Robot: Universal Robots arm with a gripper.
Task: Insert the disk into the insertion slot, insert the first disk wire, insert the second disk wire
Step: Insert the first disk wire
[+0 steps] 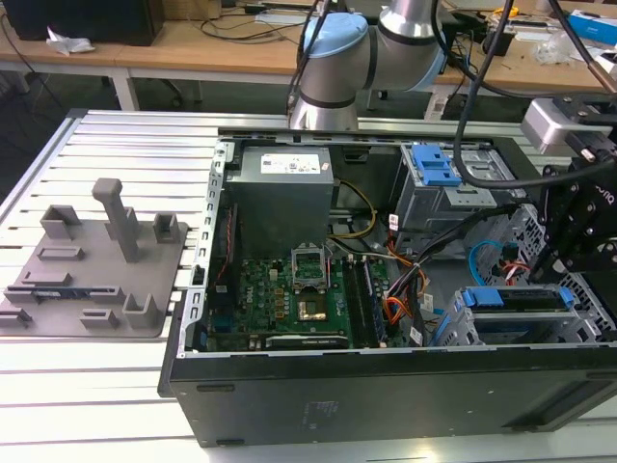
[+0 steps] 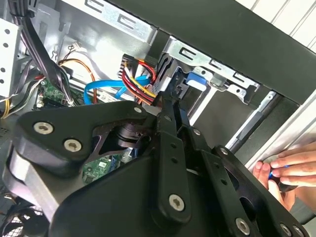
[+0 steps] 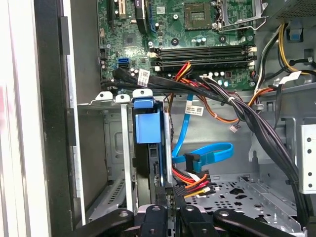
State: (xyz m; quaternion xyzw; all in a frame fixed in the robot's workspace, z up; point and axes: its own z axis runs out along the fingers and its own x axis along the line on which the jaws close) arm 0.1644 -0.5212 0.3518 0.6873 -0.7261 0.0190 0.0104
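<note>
The disk (image 1: 511, 297) in its blue caddy (image 3: 147, 126) sits inside the insertion slot (image 1: 461, 328), a grey perforated cage (image 3: 114, 148). My gripper (image 3: 170, 196) is at the disk's rear end. Its fingers (image 2: 170, 101) are close together on the small black connector (image 3: 183, 189) of the first disk wire (image 2: 140, 84), a red, yellow and dark bundle. The second disk wire (image 3: 212, 154) is a light-blue flat cable (image 2: 101, 89). It loops free just beside the bundle, with its plug hanging loose. In the exterior view my gripper (image 1: 564, 246) hangs over the cage at the case's right end.
A person's hands hold a small blue-and-black object beyond the case. A thick black cable bundle (image 3: 222, 98) crosses above the cage. The motherboard (image 1: 299, 289), power supply (image 1: 284, 193) and the bay box with a blue latch (image 1: 439, 174) fill the case. A grey fixture plate (image 1: 96, 260) lies on the exterior view's left.
</note>
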